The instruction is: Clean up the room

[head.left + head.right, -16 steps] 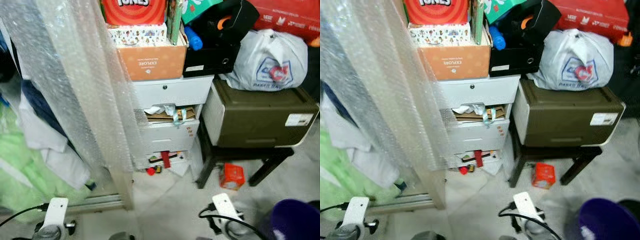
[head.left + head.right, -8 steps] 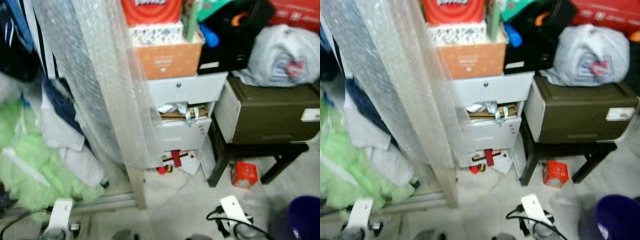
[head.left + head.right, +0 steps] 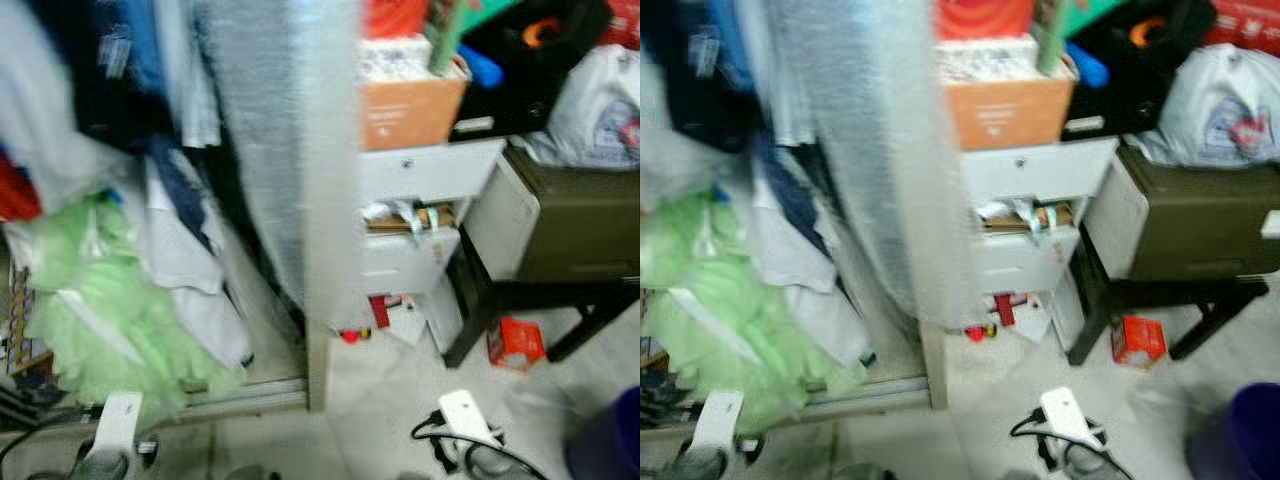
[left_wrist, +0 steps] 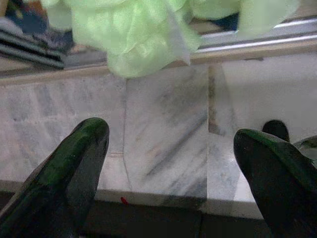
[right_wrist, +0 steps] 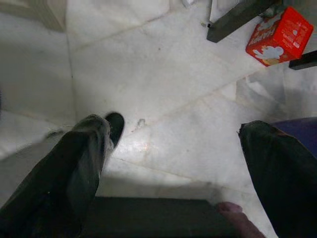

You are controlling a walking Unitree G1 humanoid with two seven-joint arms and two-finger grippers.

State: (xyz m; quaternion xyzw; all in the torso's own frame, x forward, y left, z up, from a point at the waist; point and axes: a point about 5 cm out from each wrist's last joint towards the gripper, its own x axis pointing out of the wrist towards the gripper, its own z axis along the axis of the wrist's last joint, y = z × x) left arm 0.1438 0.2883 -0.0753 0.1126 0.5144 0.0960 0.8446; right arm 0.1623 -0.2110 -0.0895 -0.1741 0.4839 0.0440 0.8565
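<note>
camera has swung left; white drawer unit (image 3: 415, 235) spills papers, red carton on marble floor (image 5: 163, 89); left gripper (image 4: 171, 163) and right gripper (image 5: 173, 163) spread apart.

Pale marble tile floor (image 5: 163, 99); white plastic drawer unit (image 3: 420, 215) beside dark wooden stool (image 3: 520, 300) bearing olive-brown storage box (image 3: 580, 225)

Clothes (image 3: 100, 300) left of drawer unit (image 3: 420, 225); carton (image 3: 517, 341) on floor (image 3: 380, 400) under bench (image 3: 530, 300).
</note>
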